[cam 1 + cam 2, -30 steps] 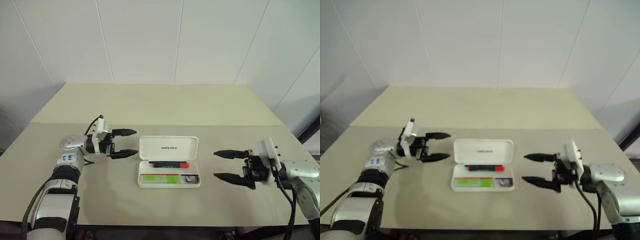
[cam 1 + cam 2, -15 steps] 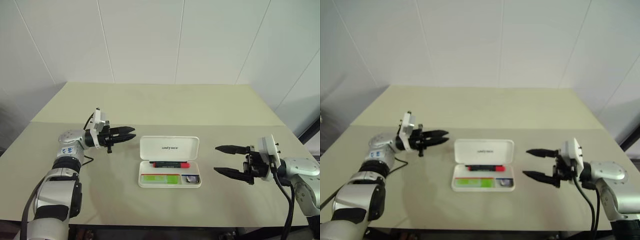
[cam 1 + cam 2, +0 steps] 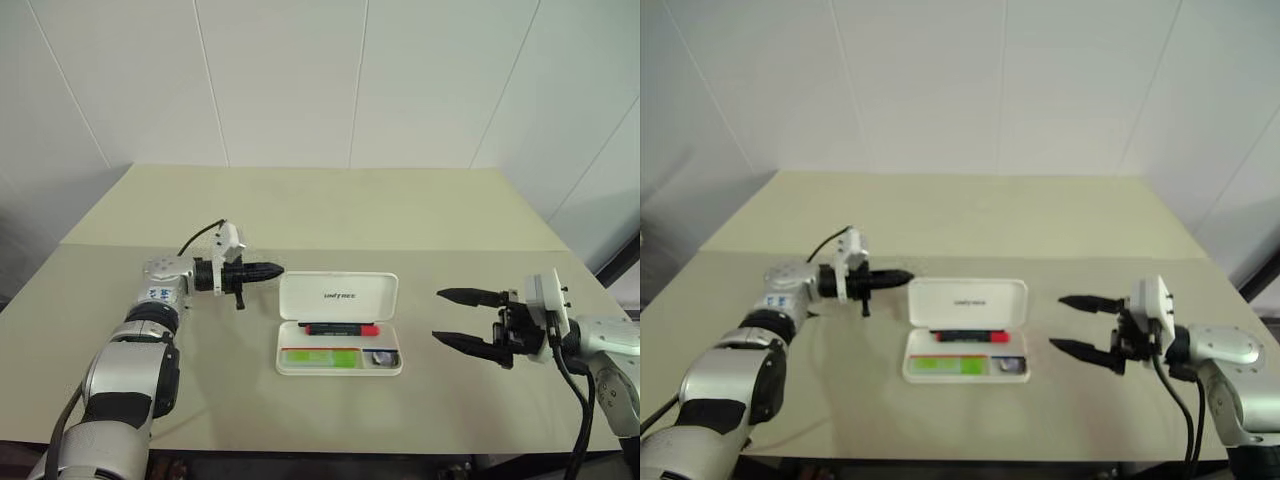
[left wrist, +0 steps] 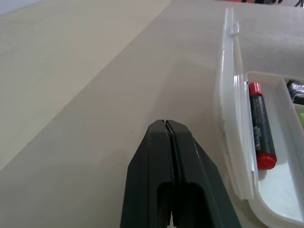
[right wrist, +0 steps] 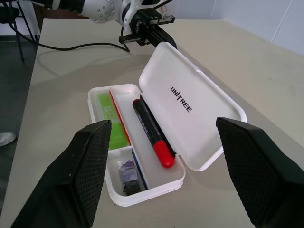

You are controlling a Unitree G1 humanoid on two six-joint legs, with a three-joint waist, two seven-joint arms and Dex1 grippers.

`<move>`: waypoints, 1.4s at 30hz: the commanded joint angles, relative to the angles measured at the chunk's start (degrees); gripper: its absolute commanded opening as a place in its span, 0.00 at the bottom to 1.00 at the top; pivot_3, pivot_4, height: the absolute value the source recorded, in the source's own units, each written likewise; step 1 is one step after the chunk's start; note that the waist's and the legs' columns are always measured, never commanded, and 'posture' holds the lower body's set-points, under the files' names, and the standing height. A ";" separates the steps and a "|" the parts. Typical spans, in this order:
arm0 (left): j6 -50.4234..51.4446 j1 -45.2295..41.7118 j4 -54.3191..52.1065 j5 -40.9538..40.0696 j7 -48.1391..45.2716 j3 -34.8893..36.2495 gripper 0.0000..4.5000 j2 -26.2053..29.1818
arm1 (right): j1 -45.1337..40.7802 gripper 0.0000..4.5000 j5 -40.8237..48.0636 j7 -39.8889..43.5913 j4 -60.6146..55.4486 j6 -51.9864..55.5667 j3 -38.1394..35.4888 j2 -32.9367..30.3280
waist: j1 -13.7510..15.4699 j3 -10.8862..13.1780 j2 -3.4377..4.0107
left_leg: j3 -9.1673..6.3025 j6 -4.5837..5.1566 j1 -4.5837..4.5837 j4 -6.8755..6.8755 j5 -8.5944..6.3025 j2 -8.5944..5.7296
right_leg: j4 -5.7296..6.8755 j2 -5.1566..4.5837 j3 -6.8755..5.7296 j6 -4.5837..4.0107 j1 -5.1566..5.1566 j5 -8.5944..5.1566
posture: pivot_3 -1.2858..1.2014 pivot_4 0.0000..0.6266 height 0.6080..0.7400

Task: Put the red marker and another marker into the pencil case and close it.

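Note:
The white pencil case [image 3: 340, 372] lies open mid-table, its lid [image 3: 372, 300] tilted back. The red marker [image 3: 340, 328] rests in the tray's rear section, and the light-green marker [image 3: 320, 356] lies in the front section. My left gripper [image 3: 278, 269] is shut and empty, pointing right, its tips just off the lid's far left corner. The left wrist view shows the closed fingers [image 4: 171, 156] beside the lid edge [image 4: 230, 95]. To the right of the case, apart from it, my right gripper [image 3: 438, 314] stands open, facing it.
A small dark grey object [image 5: 126, 171] sits in the tray's small end compartment. The beige table [image 3: 330, 210] stretches back to a white wall. A black cable [image 3: 200, 233] loops from my left wrist.
My left gripper has gone from open to shut and moved right, toward the lid's left corner. The right gripper stayed open and almost still.

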 commanded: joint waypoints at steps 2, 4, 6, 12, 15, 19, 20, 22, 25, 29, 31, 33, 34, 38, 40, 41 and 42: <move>-0.53 -1.17 0.40 1.51 -0.70 0.46 0.00 -1.04 | -1.27 1.00 2.24 5.22 3.18 -1.40 -2.53 -1.96 | 0.01 0.00 0.00 | -0.01 0.00 0.00 0.01 0.00 0.00 | 0.01 0.01 0.00 0.01 0.00 0.01 | 0.52 0.24 1.00; -0.31 -1.59 0.28 0.90 -2.92 1.37 0.00 -1.64 | -2.72 1.00 1.29 6.60 5.72 -2.44 -2.27 -2.59 | -0.03 0.00 0.00 | 0.00 0.00 0.00 0.02 0.00 0.00 | 0.03 0.01 0.00 0.01 0.00 0.01 | 0.52 0.24 1.00; 0.07 -1.93 0.17 0.34 -5.19 1.99 0.00 -1.99 | -4.01 1.00 1.08 7.84 7.68 -3.08 -1.97 -2.92 | -0.12 0.00 0.00 | 0.01 0.00 0.01 0.03 0.00 0.00 | 0.04 0.01 0.00 0.01 0.00 0.01 | 0.52 0.24 1.00; 0.92 -2.67 -1.01 -0.85 -16.56 3.07 0.00 -1.67 | -7.54 1.00 0.00 9.45 11.24 -4.68 -0.97 -2.93 | -0.13 0.00 0.00 | 0.01 0.00 0.01 0.00 0.00 0.01 | 0.04 0.02 0.00 0.01 -0.01 0.01 | 0.52 0.24 1.00; 1.35 -2.29 -2.46 -2.29 -19.83 0.66 0.00 -1.18 | -8.01 1.00 0.02 9.56 11.23 -4.83 -0.77 -2.54 | -0.07 0.00 0.00 | -0.01 0.00 0.00 0.01 0.00 0.01 | 0.04 0.02 0.00 0.01 -0.02 0.00 | 0.52 0.24 1.00; 1.61 -0.92 -5.89 -6.02 -19.92 -6.79 0.00 -0.32 | -8.51 1.00 -0.07 9.84 11.32 -4.78 -0.16 -2.11 | -0.07 0.00 0.00 | -0.01 0.00 0.00 0.02 0.00 0.01 | 0.06 0.01 0.01 0.02 -0.01 0.01 | 0.52 0.24 1.00; 1.61 -0.51 -7.05 -7.42 -19.92 -9.08 0.00 -0.05 | -8.78 1.00 -0.12 9.96 11.54 -4.82 -0.02 -2.02 | -0.07 0.00 0.01 | -0.01 0.00 0.00 0.02 0.00 0.01 | 0.07 0.01 0.01 0.02 -0.01 0.00 | 0.52 0.24 1.00; 0.64 0.40 -9.26 -9.94 -19.92 -13.76 0.00 0.54 | -9.30 1.00 -0.28 10.19 11.99 -4.92 0.20 -1.83 | -0.07 0.00 0.01 | -0.01 0.00 0.00 0.03 0.00 0.01 | 0.08 0.01 0.01 0.02 -0.01 0.00 | 0.52 0.24 1.00; -0.65 1.35 -11.82 -13.54 -19.92 -19.50 0.00 1.42 | -9.84 1.00 -0.45 10.32 12.31 -4.99 0.52 -1.55 | -0.07 0.01 0.01 | -0.01 0.00 0.01 0.03 0.00 0.01 | 0.08 0.01 0.02 0.02 -0.01 0.00 | 0.52 0.24 1.00; -3.59 2.05 -14.67 -16.52 -19.92 -26.01 0.00 2.53 | -9.88 1.00 -0.47 10.47 12.34 -5.14 0.68 -1.46 | -0.15 0.01 0.01 | -0.01 0.00 0.01 0.02 0.00 0.01 | 0.08 0.01 0.05 0.01 -0.02 0.00 | 0.52 0.24 1.00; -6.83 1.79 -13.96 -15.25 -19.92 -27.16 0.00 1.81 | -9.70 1.00 -0.39 10.64 12.23 -5.17 0.83 -1.49 | -0.06 0.01 0.02 | 0.00 0.00 0.01 0.03 0.00 0.01 | 0.08 0.01 0.05 0.01 -0.02 0.00 | 0.52 0.24 1.00; -10.00 2.01 -14.21 -14.75 -19.92 -29.04 0.00 1.43 | -9.56 1.00 -0.34 10.75 12.17 -5.18 0.97 -1.50 | -0.04 0.01 0.02 | 0.00 0.00 0.01 0.05 0.00 0.00 | 0.07 0.01 0.05 0.01 -0.01 0.00 | 0.52 0.24 1.00; -11.14 2.17 -14.42 -14.76 -19.92 -29.86 0.00 1.27 | -9.57 1.00 -0.35 10.79 12.21 -5.19 1.04 -1.50 | -0.03 0.01 0.02 | 0.00 0.00 0.01 0.05 0.00 0.00 | 0.07 0.01 0.05 0.01 -0.01 0.00 | 0.52 0.24 1.00; -15.86 2.73 -14.97 -13.81 -19.92 -32.31 0.00 0.50 | -9.50 1.00 -0.30 10.91 12.26 -5.25 1.28 -1.61 | -0.01 0.01 0.02 | 0.00 0.00 0.00 0.04 0.00 0.00 | 0.05 0.01 0.06 0.01 -0.01 0.00 | 0.52 0.24 1.00; -18.61 2.86 -14.42 -12.26 -19.92 -32.93 0.00 -0.05 | -9.51 1.00 -0.30 10.92 12.37 -5.32 1.37 -1.67 | -0.03 0.01 0.01 | 0.01 0.00 0.00 0.04 0.00 0.00 | 0.04 0.01 0.06 0.01 -0.01 0.00 | 0.52 0.24 1.00; -20.48 2.96 -14.08 -11.10 -19.92 -33.40 0.00 -0.27 | -9.52 1.00 -0.33 10.93 12.44 -5.37 1.40 -1.68 | -0.05 0.01 0.02 | 0.01 0.00 0.00 0.04 0.00 0.00 | 0.05 0.01 0.06 0.01 -0.01 0.00 | 0.52 0.24 1.00; -22.09 3.06 -13.70 -9.97 -19.92 -33.81 0.00 -0.45 | -9.49 1.00 -0.35 10.95 12.46 -5.39 1.41 -1.70 | -0.03 0.01 0.02 | 0.01 0.00 0.01 0.04 0.00 0.00 | 0.04 0.01 0.06 0.01 -0.01 0.00 | 0.52 0.24 1.00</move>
